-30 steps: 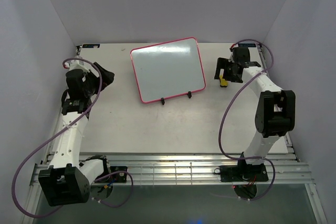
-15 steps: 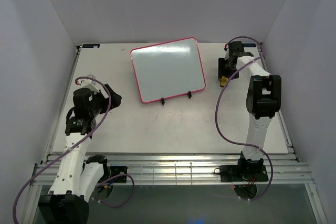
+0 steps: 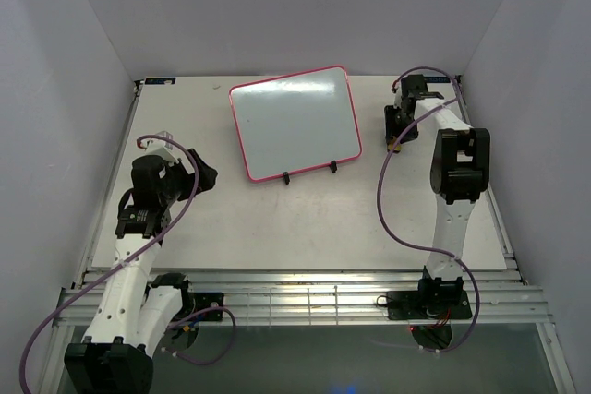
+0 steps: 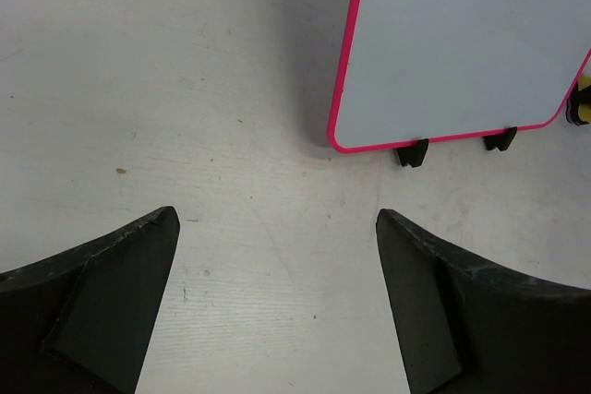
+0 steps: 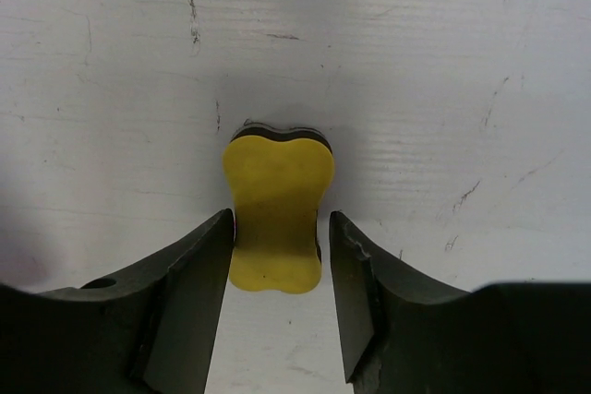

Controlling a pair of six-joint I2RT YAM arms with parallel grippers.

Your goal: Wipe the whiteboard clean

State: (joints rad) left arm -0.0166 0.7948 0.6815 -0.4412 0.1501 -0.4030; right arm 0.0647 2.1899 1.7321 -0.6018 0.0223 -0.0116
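Looking down from the top camera, the whiteboard [image 3: 295, 124] sits toward the back middle of the surface [image 3: 277, 219]. It's propped on a thin black wire stand [image 3: 288, 177] whose two little feet poke out under its near edge. Pink-red frame, rounded corners, and the white face looks clean from here, no scribbles I can make out. The right end effector [image 5: 279, 232] is just beside the board's right side, pointing down at the surface with a small yellow eraser [image 5: 277, 191] between its two open fingers. The wrist view shows the yellow block with a dark layer peeking out along its far edge and a finger on each side. The left end effector [image 4: 277, 217] is well apart from the board, off to the front left, fingers spread wide with only bare surface between them. Its wrist camera catches the board's near edge and both stand feet.
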